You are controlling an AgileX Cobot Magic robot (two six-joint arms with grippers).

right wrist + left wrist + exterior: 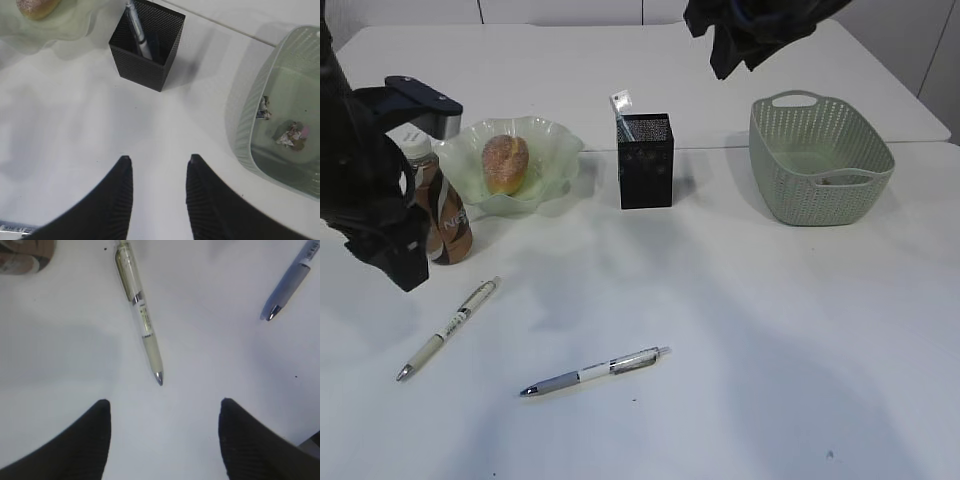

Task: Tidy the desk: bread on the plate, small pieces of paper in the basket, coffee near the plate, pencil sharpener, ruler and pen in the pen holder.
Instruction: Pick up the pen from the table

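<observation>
Two pens are seen lying on the white table [740,330] in the exterior view, a cream pen [450,328] near the coffee bottle [442,205] and a grey pen [595,371] nearer the middle, while bread [506,163] rests on the plate [555,140], beside the pen holder [645,160] and basket [820,160]. Seen from the left wrist, the left gripper [165,432] is held wide and empty above the cream pen's tip. Seen from the right wrist, the right gripper [157,192] is held partly apart, empty, with paper scraps [287,135] lying in the basket.

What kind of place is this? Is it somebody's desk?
Probably a desk set up for a tidying practice, not a real office. On the plain white table stand a black mesh pen holder, loose pens, and a plate with bread, and robot arms hang over it.
</observation>
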